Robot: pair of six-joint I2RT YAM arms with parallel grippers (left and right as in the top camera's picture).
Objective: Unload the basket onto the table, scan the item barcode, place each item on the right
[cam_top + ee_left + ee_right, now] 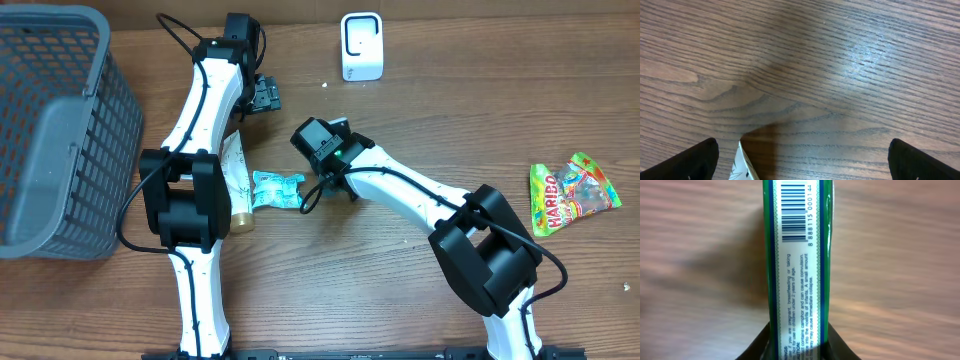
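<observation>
We count one white scanner (361,46). Far to its left stands one grey basket (60,130). Nearer us than the scanner lie one light-blue packet (277,190) and one white tube (237,175). Off to the scanner's right lies one Haribo bag (572,192). We count one green box (797,255) bearing one barcode, and two arms: left arm (200,110), right arm (410,195).

Grey mesh basket (50,170) stands at the far left edge of the wooden tabletop (330,290). A Haribo sweets bag (570,192), green and multicoloured, lies flat near the right edge, well apart from everything else. Near the centre lies a small blue-and-white packet (277,190), and just beside it to the left a white tube with a gold cap (238,190), partly hidden.
</observation>
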